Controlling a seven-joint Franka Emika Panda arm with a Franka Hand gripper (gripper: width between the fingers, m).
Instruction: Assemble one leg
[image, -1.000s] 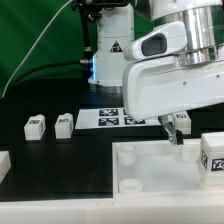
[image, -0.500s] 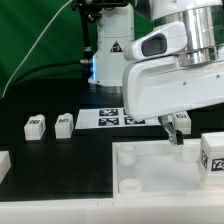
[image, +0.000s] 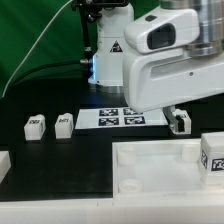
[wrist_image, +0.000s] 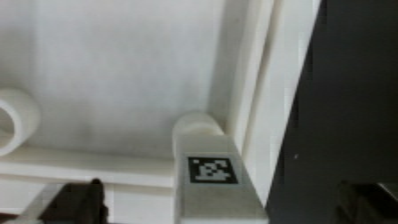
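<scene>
the scene is dominated in the exterior view by the white arm (image: 165, 65), whose bulky wrist housing fills the upper part toward the exterior view's right. below it the black table (image: 60, 150) is seen, and on it, toward the near edge, the large white square tray-like piece (image: 160, 172) is laid flat, with a round socket (image: 127, 155) visible at one corner. behind the tray the marker board (image: 122, 118) is seen lying flat, partly covered by the arm. the gripper (image: 179, 121) is held just above the far edge of the tray; only one dark fingertip is made out in the exterior view, but in the wrist view two dark fingers (wrist_image: 75, 200) are seen at opposite sides of the picture with a wide gap between them, so the jaws are taken as spread fully apart, with nothing pinched. one leg (wrist_image: 214, 165) is shown between the fingers in the wrist view, standing on the table just behind the tray, its square tag facing the camera (it is touched by neither finger). another leg (image: 213, 155) is seen at the exterior view's right, standing upright by the tray's far corner, though whether inside it or just beside it cannot be told. two more legs (image: 35, 125) (image: 64, 122) are set side by side on the table at the exterior view's left, well apart from the tray.
</scene>
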